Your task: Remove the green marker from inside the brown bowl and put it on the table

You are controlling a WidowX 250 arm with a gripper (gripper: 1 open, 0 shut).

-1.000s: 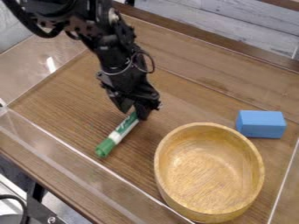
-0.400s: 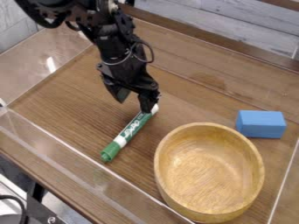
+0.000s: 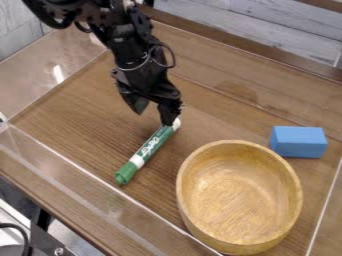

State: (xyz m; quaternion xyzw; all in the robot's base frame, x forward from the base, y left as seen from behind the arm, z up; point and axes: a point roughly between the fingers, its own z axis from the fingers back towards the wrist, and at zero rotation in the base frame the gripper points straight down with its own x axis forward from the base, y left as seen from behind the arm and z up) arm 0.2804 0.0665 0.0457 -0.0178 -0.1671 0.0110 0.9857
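Green marker (image 3: 146, 153) outside brown bowl (image 3: 241, 193)

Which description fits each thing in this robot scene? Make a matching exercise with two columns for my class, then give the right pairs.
Things:
1. green marker
2. brown bowl
3. blue block
4. gripper

Descriptions:
A. empty, at the table's near right
B. lying flat on the table, left of the bowl
C. open, just above the marker's upper end
D. beyond the bowl, near the right edge

Pairs: 1-B, 2-A, 3-D, 4-C
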